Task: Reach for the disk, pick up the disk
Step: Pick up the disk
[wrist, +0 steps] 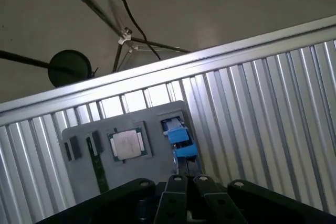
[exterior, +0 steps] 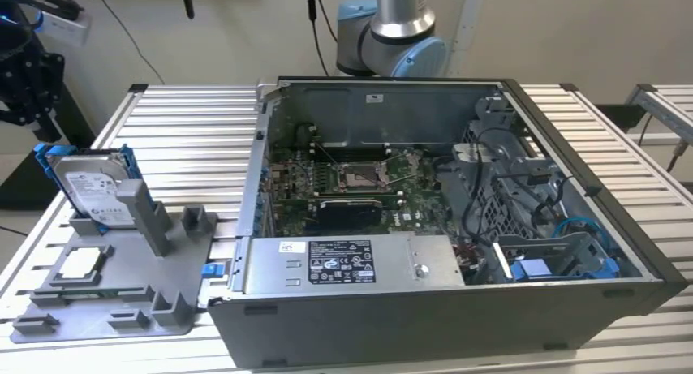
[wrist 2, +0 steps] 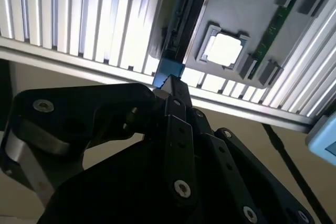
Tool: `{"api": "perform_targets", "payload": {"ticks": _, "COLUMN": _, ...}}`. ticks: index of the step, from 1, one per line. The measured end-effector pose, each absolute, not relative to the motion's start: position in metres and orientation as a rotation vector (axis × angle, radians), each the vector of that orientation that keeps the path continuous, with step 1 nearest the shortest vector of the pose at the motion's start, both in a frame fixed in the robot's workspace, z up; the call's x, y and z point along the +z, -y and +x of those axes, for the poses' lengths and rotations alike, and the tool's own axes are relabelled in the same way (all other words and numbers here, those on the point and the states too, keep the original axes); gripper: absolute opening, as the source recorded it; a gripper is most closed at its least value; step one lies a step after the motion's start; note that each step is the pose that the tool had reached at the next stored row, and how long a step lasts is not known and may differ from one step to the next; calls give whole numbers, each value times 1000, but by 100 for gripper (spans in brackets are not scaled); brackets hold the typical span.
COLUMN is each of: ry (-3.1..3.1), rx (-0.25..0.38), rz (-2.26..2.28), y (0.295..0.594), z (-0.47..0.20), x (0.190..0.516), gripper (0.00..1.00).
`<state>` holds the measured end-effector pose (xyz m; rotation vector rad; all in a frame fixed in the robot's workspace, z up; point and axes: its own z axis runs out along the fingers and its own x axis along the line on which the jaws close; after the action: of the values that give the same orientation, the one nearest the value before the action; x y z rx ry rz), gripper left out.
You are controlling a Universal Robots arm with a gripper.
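The disk point(exterior: 96, 191) stands on edge in a slot of the grey fixture point(exterior: 119, 305) at the exterior view's left, its white label showing and its blue bracket around it. My black gripper point(exterior: 45, 129) hangs above it and a little further to the exterior view's left, apart from it. In both wrist views the disk appears edge-on, as a dark strip with a blue end point(wrist 2: 169, 69) and as a blue bracket point(wrist: 178, 139), just beyond the gripper point(wrist 2: 170, 83) point(wrist: 189, 180). The fingers sit together with nothing between them.
A square silver chip point(exterior: 81, 264) point(wrist 2: 226, 50) point(wrist: 127, 144) lies in the same fixture beside the disk. An open computer case point(exterior: 433, 228) with a grey power-supply box point(exterior: 346, 264) stands to the exterior view's right. The slatted metal table point(exterior: 184, 139) ends close to the fixture's left in the exterior view.
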<state>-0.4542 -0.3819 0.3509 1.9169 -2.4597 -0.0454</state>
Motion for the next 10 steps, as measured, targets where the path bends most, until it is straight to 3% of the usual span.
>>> {"api": "perform_targets", "payload": {"ticks": 10, "ry": 2279, "rx": -42, "rz": 2125, "y": 382, "z": -454, "x": 351, "gripper": 0}}
